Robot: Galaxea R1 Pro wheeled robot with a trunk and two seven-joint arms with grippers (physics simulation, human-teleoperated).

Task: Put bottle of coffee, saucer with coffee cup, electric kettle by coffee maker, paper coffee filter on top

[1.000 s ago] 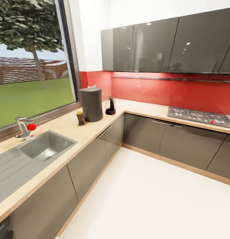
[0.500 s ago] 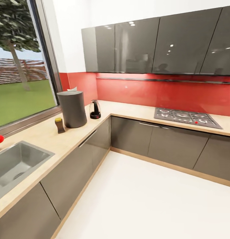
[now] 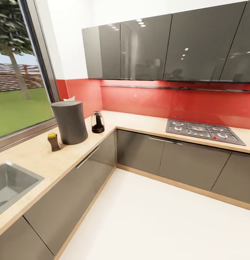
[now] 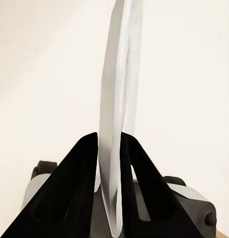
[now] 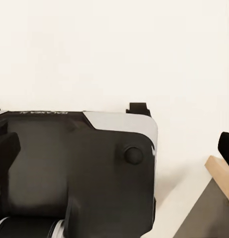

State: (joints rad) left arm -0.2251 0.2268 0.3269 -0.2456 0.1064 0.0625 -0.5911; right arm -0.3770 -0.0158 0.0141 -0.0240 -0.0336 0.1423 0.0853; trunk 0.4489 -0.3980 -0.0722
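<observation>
Between the black fingers of the left gripper [image 4: 110, 163] a thin white disc, seemingly the saucer [image 4: 119, 104], stands edge-on, pinched tight; the right gripper's state I cannot tell. On the far left run of the pale wood countertop [image 3: 139, 124], the dark grey cylindrical coffee maker [image 3: 69, 122] has the small brown yellow-capped coffee bottle [image 3: 53, 142] near it on the left and the black electric kettle [image 3: 98, 122] just right. Approach squarely, lower the saucer flat onto bare wood near the maker, clear of the counter edge; the white floor [image 3: 154, 220] gives wide room.
</observation>
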